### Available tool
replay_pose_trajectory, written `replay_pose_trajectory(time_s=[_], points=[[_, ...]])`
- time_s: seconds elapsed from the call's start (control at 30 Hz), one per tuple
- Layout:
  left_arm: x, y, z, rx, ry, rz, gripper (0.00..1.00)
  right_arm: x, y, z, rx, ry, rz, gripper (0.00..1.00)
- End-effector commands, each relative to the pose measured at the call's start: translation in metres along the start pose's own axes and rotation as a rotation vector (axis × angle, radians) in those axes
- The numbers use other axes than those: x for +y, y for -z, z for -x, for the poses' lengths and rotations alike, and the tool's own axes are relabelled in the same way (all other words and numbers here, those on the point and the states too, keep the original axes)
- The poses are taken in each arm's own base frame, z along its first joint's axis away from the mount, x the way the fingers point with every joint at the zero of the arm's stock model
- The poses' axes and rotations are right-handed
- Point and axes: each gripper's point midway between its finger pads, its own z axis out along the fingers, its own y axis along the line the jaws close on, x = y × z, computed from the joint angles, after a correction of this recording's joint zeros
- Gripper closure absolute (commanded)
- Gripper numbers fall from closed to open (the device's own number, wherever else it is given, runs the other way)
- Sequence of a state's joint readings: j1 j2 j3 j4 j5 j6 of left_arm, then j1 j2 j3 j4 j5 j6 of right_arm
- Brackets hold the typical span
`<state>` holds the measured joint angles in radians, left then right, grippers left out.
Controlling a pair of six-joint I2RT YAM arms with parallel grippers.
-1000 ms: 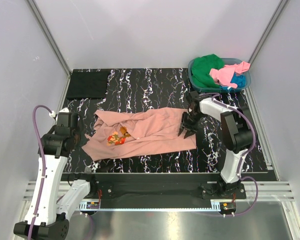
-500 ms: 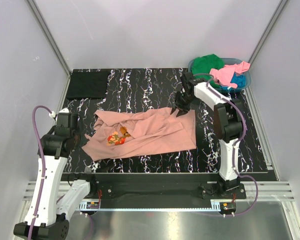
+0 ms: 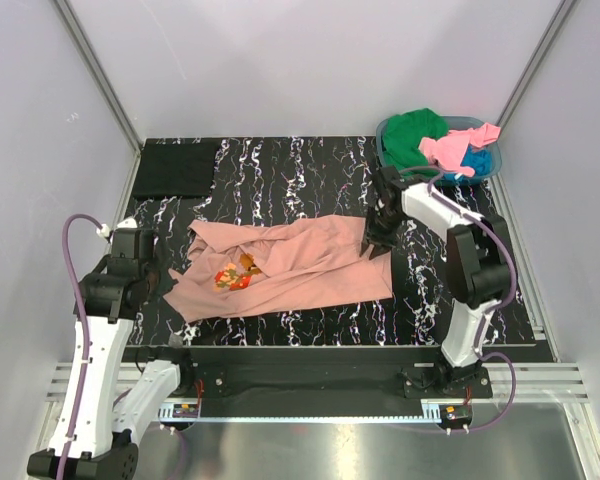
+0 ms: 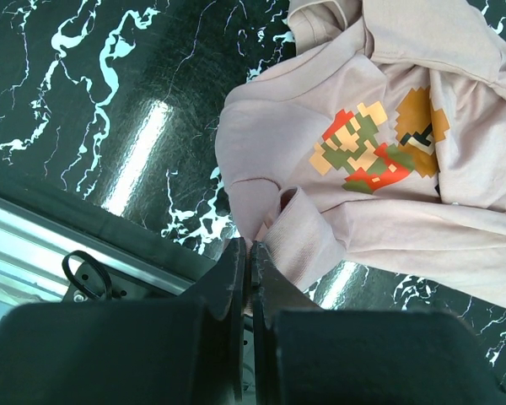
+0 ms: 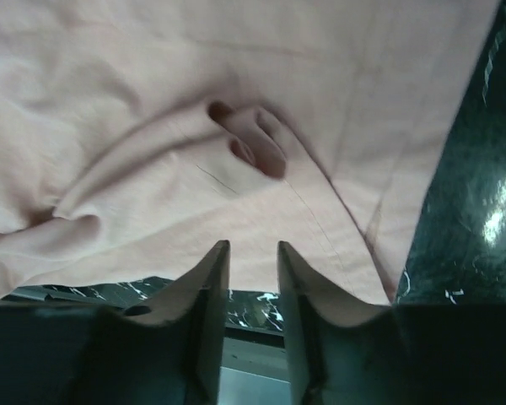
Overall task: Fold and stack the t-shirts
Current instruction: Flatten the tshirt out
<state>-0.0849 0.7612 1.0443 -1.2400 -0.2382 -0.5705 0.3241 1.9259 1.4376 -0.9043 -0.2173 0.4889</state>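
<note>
While salmon tee (image 3: pixel 290 270) lies crumpled on worktop (image 3: pixel 280 170), long axis left-right, print (image 4: pixel 379 143) end left: right tool (image 3: pixel 372 243) part-open over tee's right edge; left tool (image 4: pixel 247 253) closed tight beside tee's cuff (image 4: pixel 299 240), held well above worktop.

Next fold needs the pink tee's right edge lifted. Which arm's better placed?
Right. The right gripper hovers over the pink tee's right edge, jaws apart, cloth directly ahead of them. The left gripper sits shut at the tee's opposite, left end.
</note>
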Motion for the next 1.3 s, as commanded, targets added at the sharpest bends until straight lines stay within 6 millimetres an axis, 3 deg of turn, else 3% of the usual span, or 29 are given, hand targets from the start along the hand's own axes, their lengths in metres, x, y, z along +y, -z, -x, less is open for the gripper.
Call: replay_pose_trajectory(time_s=[0.0,0.13,0.23,0.33,0.5,0.53,0.57,0.63,0.67,0.73,0.77,0.9,0.93,1.0,1.03,1.07,1.13,1.17,1.27], points=[[-0.006,0.0,0.004,-0.019,-0.012,-0.036,1.0,-0.012,0.004,-0.005,-0.069,0.019,-0.012,0.66],[-0.007,-0.001,0.004,-0.013,-0.016,-0.039,1.0,-0.011,-0.012,-0.011,-0.058,-0.009,0.031,0.83],[-0.008,0.001,0.006,-0.02,-0.02,-0.046,1.0,0.001,-0.024,-0.009,-0.033,-0.024,0.087,0.85],[-0.009,0.002,0.008,-0.021,-0.022,-0.049,1.0,0.011,-0.031,0.006,-0.042,-0.031,0.107,0.85],[-0.006,0.004,0.004,-0.019,-0.025,-0.047,1.0,0.043,-0.016,0.054,-0.134,-0.012,0.158,0.83],[-0.005,0.004,0.003,-0.02,-0.023,-0.046,1.0,0.042,-0.027,0.058,-0.116,-0.017,0.141,0.83],[-0.005,0.004,0.003,-0.02,-0.024,-0.046,1.0,0.053,-0.016,0.074,-0.14,-0.009,0.154,0.83],[-0.004,0.006,0.003,-0.023,-0.018,-0.042,1.0,0.058,-0.025,0.087,-0.14,-0.006,0.148,0.82],[-0.004,0.008,0.004,-0.027,-0.018,-0.045,1.0,0.069,-0.015,0.101,-0.172,0.003,0.167,0.82],[-0.003,0.009,0.005,-0.033,-0.021,-0.042,1.0,0.072,-0.026,0.11,-0.15,0.006,0.153,0.81],[-0.002,0.009,0.005,-0.033,-0.019,-0.038,1.0,0.081,-0.015,0.121,-0.174,0.02,0.17,0.8],[-0.001,0.006,0.003,-0.029,-0.015,-0.031,1.0,0.07,-0.007,0.108,-0.136,0.028,0.12,0.76],[-0.001,0.005,0.003,-0.028,-0.013,-0.032,1.0,0.07,0.008,0.105,-0.16,0.034,0.119,0.74],[-0.002,0.003,0.002,-0.022,-0.013,-0.03,1.0,0.056,0.005,0.084,-0.122,0.024,0.089,0.71],[-0.002,0.002,0.003,-0.023,-0.011,-0.028,1.0,0.052,0.016,0.079,-0.141,0.024,0.082,0.71],[-0.002,0.002,0.003,-0.022,-0.011,-0.027,1.0,0.038,0.007,0.064,-0.103,0.011,0.048,0.69],[-0.004,0.0,0.005,-0.019,-0.012,-0.027,1.0,0.028,0.011,0.055,-0.116,0.014,0.024,0.68],[-0.005,0.0,0.005,-0.018,-0.013,-0.029,1.0,0.017,0.003,0.045,-0.096,0.006,-0.007,0.68],[-0.009,-0.003,0.005,-0.01,-0.012,-0.039,1.0,0.001,-0.006,0.038,-0.098,-0.006,-0.061,0.68]])
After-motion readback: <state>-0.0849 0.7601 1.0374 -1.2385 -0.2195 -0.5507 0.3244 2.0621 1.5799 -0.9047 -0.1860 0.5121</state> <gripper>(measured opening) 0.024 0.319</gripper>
